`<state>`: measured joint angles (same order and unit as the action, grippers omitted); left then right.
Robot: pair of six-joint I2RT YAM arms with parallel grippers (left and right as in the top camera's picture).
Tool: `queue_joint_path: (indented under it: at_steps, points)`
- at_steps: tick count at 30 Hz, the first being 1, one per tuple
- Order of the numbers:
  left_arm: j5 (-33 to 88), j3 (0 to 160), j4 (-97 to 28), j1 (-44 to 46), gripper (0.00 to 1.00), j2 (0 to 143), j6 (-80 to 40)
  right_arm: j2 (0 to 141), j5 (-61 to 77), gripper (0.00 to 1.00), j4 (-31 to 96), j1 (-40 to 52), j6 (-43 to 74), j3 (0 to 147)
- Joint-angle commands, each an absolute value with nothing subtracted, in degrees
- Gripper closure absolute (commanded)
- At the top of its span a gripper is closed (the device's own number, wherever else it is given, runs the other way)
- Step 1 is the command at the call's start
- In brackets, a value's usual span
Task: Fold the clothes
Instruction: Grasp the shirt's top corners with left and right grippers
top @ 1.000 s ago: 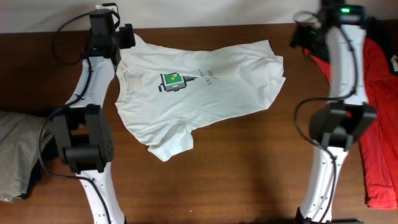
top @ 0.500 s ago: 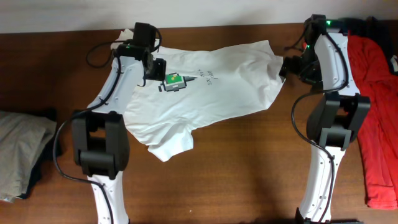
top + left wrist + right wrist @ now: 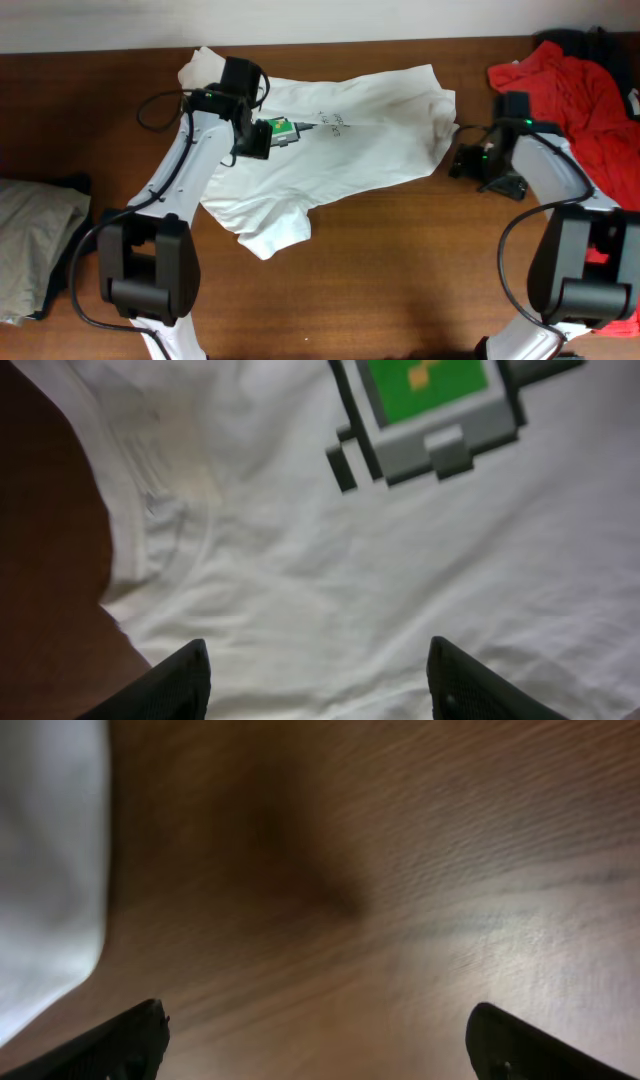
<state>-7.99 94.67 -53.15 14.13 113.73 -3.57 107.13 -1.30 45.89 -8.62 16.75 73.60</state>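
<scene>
The white T-shirt (image 3: pixel 340 150) lies spread and wrinkled on the brown table, neck to the left, with a green-and-dark print (image 3: pixel 283 130) and grey lettering on the chest. My left gripper (image 3: pixel 256 140) is open and empty, low over the shirt beside the print; in the left wrist view its jaws (image 3: pixel 318 678) frame white fabric (image 3: pixel 300 560) below the print (image 3: pixel 425 405). My right gripper (image 3: pixel 462 160) is open and empty over bare wood just right of the shirt's hem edge; the right wrist view shows its jaws (image 3: pixel 318 1038) over wood with shirt fabric (image 3: pixel 45 870) at the left.
A red garment (image 3: pixel 590 110) is heaped at the right edge of the table (image 3: pixel 400 280). A beige-grey folded garment (image 3: pixel 30 240) lies at the left edge.
Both arms have swung in from the back of the table. The left gripper came down over the shirt's chest; the right gripper came down to the wood beside the shirt's right edge.
</scene>
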Motion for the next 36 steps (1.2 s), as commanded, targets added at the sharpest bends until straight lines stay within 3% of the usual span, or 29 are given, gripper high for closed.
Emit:
queue_joint_path:
  at_steps: [1, 5, 9, 11, 12, 14, 17, 20, 21, 22, 28, 31, 36]
  points:
    - [-8.36, 92.73, -52.36, 14.0, 0.31, 110.87, -4.75, 108.86, 3.73, 0.01, 40.91, -9.74, 14.92, 73.6]
    - [-8.38, 92.73, -52.69, 14.0, 0.31, 108.38, -4.75, 118.15, 13.76, 0.06, 31.68, -9.72, 16.47, 73.6]
    - [-8.4, 92.73, -52.82, 14.0, 0.3, 104.27, -4.73, 124.68, 18.11, 0.28, 26.13, -9.69, 19.18, 73.6]
    - [-8.4, 92.73, -53.47, 14.0, 0.3, 103.39, -4.73, 125.05, 18.96, 0.46, 23.9, -9.28, 20.71, 73.6]
    - [-8.4, 92.73, -54.15, 14.0, 0.3, 103.35, -4.71, 125.05, 19.29, 0.49, 23.24, -8.93, 21.19, 73.6]
    - [-8.45, 92.73, -55.44, 14.0, 0.3, 103.35, -4.71, 125.1, 19.29, 0.39, 21.08, -7.01, 21.61, 73.6]
    - [-8.43, 92.73, -55.44, 14.0, 0.3, 103.28, -4.71, 125.1, 18.63, 0.38, 19.09, -4.78, 23.0, 73.6]
    - [-8.4, 92.73, -56.1, 14.0, 0.3, 103.28, -4.71, 125.1, 18.52, 0.67, 17.28, -3.95, 24.58, 73.6]
    - [-8.4, 92.73, -56.34, 14.0, 0.3, 103.28, -4.71, 125.1, 18.41, 0.87, 17.39, -3.99, 24.6, 73.6]
    - [-8.4, 92.73, -56.6, 14.0, 0.3, 103.28, -4.71, 125.1, 18.11, 0.96, 17.76, -4.16, 25.43, 73.6]
    - [-9.06, 91.44, -55.86, 13.98, 0.3, 103.33, -4.49, 124.97, 17.1, 0.96, 19.29, -4.51, 24.51, 73.82]
    - [-7.81, 81.06, -52.77, 13.96, 0.33, 103.33, -4.43, 123.22, 16.97, 0.96, 20.88, -7.25, 23.2, 74.19]
    - [-2.28, 67.53, -50.04, 14.39, 0.23, 103.28, -8.64, 122.69, 16.95, 0.96, 25.61, -9.45, 19.73, 76.09]
